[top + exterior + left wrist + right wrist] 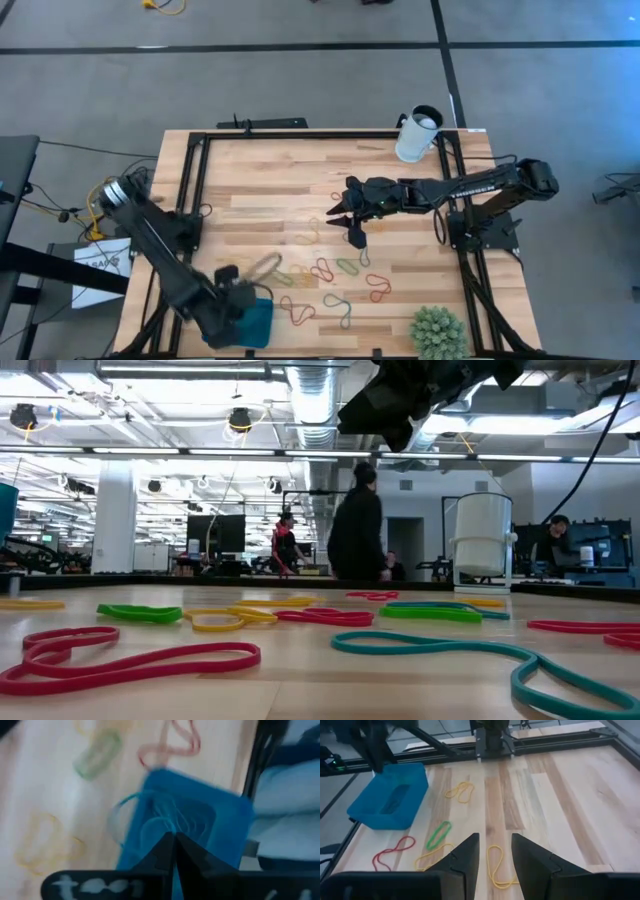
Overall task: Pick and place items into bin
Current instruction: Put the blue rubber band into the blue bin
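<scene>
The teal bin (262,322) sits at the table's near left corner, with a few thin bands lying in it (395,800). My left gripper (173,845) hangs over the bin (220,820), shut on a pale band (125,817). Several bands in red, green, yellow and blue lie loose on the wood (322,270), (439,834), (130,655). My right gripper (347,225) hovers open above the table's middle. In its wrist view (495,855) only a yellow band (497,867) on the table shows between the fingers. My left gripper pinches the pale band between its two shut fingertips, at one end of the loop (162,827). The fingers come steeply from above. The band sticks out as a long loop from them, over the wood beside the bin. The view is blurred, and more cannot be told.
A white cup (418,135) stands at the far right. A spiky green plant (438,332) stands at the near right. Black frame rails (190,180) run along the table's sides. A person (357,530) stands in the room beyond.
</scene>
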You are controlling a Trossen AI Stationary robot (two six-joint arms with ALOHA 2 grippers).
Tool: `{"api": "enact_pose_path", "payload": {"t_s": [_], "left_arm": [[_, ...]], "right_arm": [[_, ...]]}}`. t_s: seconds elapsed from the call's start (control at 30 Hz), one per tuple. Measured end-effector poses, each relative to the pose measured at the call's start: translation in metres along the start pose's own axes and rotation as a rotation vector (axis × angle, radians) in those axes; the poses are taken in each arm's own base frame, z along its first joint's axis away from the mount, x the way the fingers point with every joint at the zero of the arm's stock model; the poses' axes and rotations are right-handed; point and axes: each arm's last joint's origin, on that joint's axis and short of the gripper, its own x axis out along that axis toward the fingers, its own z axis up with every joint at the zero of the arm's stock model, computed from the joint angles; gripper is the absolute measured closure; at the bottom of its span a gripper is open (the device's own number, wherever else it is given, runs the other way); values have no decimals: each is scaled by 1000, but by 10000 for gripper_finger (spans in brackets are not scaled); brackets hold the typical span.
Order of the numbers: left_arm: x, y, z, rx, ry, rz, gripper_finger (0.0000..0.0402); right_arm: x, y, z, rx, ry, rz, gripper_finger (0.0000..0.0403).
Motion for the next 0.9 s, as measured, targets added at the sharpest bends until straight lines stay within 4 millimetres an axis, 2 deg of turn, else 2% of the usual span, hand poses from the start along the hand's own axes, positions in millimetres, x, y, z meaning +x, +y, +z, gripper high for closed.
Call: {"api": "enact_pose_path", "payload": {"t_s": [0.17,0.33,0.6,0.9], "left_arm": [[53,-19,-8,9,118,10,401],[78,-23,-7,70,101,30,401],[106,-11,2,89,212,95,401],[104,-4,20,62,286,22,401]], "right_arm": [[0,1,0,25,1,4,295],[0,1,0,75,1,3,295],[0,2,1,73,-13,7,295],[0,3,-1,72,7,11,295]]}}
